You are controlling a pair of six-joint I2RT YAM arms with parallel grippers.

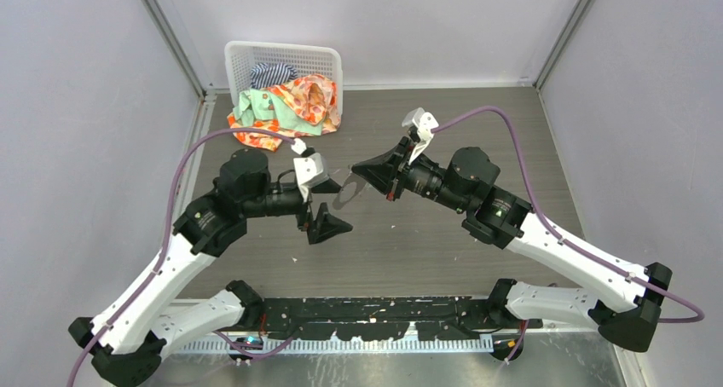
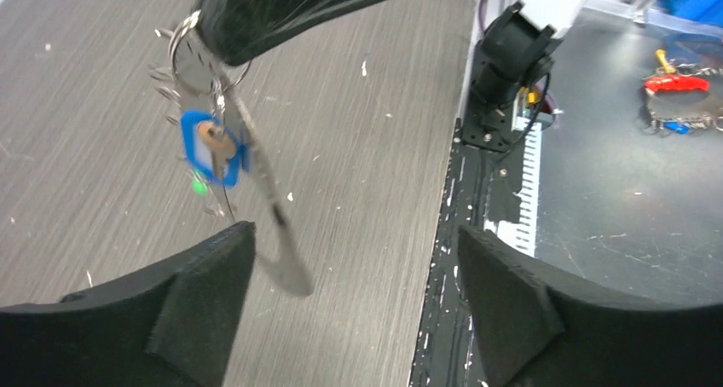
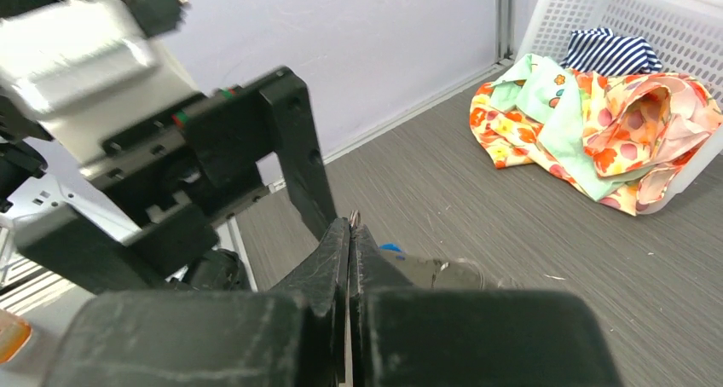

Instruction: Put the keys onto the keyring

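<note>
Left wrist view: right gripper (image 2: 223,44) comes in from the top of frame, jaws clamped on the keyring (image 2: 194,63), holding it up off the table (image 2: 111,191). I see the silvery loop and its spiky fringe sticking out on the left side of the black fingers. The blue key (image 2: 209,148) hangs just under the loop, touching it. A speck of the green key (image 2: 199,185) shows right below the blue head, too small for me to read more. A long grey strip (image 2: 281,242) dangles from the same bunch, blurred, and I can't tell what it is. I can't tell whether either key is threaded on the wire or only bunched with it.

My left gripper (image 2: 354,251) sits below and near the bunch, jaws wide apart, the low end of the grey strip between the fingertips (image 2: 205,293), not touching the ring.

Right wrist confirms it: fingers (image 3: 328,263) pressed flat together, thin metal edge poking out at the tips, a bit of blue just past them.

Top external: both grippers meet mid-table, the left gripper (image 1: 341,206) open and facing the right gripper (image 1: 358,172), with the grey bunch hanging between them. White basket (image 1: 256,56) lies tipped at the far left corner, colourful clothes (image 1: 290,106) spilling out of it, well apart from both arms.
</note>
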